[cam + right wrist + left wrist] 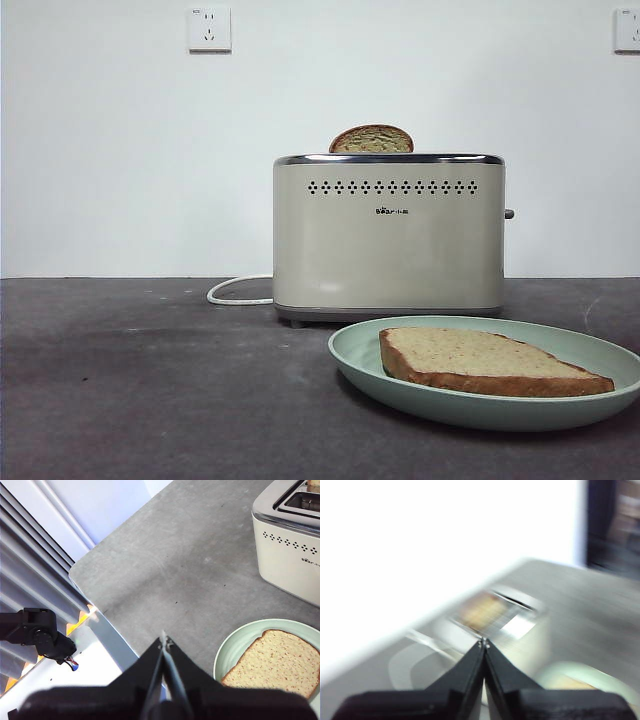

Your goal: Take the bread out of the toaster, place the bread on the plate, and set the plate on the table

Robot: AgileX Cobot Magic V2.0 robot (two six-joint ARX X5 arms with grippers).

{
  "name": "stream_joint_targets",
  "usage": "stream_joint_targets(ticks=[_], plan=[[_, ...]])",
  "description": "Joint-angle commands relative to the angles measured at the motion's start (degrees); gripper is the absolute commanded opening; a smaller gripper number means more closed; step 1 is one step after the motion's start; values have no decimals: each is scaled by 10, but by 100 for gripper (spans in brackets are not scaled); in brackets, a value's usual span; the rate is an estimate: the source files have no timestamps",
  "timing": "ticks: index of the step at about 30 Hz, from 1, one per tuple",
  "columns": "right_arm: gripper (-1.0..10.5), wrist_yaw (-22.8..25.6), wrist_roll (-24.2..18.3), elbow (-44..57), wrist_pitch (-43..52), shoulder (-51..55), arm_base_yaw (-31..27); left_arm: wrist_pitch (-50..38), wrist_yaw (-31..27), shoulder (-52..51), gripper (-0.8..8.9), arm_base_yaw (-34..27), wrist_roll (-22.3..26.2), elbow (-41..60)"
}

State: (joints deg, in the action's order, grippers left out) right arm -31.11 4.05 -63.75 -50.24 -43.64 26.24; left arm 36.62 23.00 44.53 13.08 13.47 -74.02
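The bread (pixel 488 362) lies flat on the mint-green plate (pixel 352 352), a large squarish tan slice with speckled crumb and brown crust. The plate rests on the dark grey table (pixel 140 380), at about 5 o'clock from the cream toaster (pixel 388 238). A second, narrower slice (pixel 372 139) stands up in the toaster slot. The left gripper (pixel 484 642) and the right gripper (pixel 164 641) both have jaws pressed together, holding nothing.

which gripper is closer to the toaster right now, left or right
Left, as a judgement. The left gripper, jaws shut, is held high up, looking down on the toaster's slots. The right gripper, also shut, sits off to the side over the table, near the plate.
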Motion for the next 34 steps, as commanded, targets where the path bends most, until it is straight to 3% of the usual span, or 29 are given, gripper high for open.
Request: stream_joint_targets(ticks=[1,8,16,25,34], plan=[[2,-1,0,0,1,2,1,-50,-2,-43,-8,-53,23,55],[2,-1,0,0,1,2,1,-214,-80,-186,-4,-115,33,308],[2,-1,0,0,1,2,1,-290,-96,-339,-4,-129,1,570],[2,0,0,0,1,2,1,-287,-96,-444,-4,-129,-33,704],[2,0,0,0,0,2,1,-267,-94,-444,-4,-129,-66,739]])
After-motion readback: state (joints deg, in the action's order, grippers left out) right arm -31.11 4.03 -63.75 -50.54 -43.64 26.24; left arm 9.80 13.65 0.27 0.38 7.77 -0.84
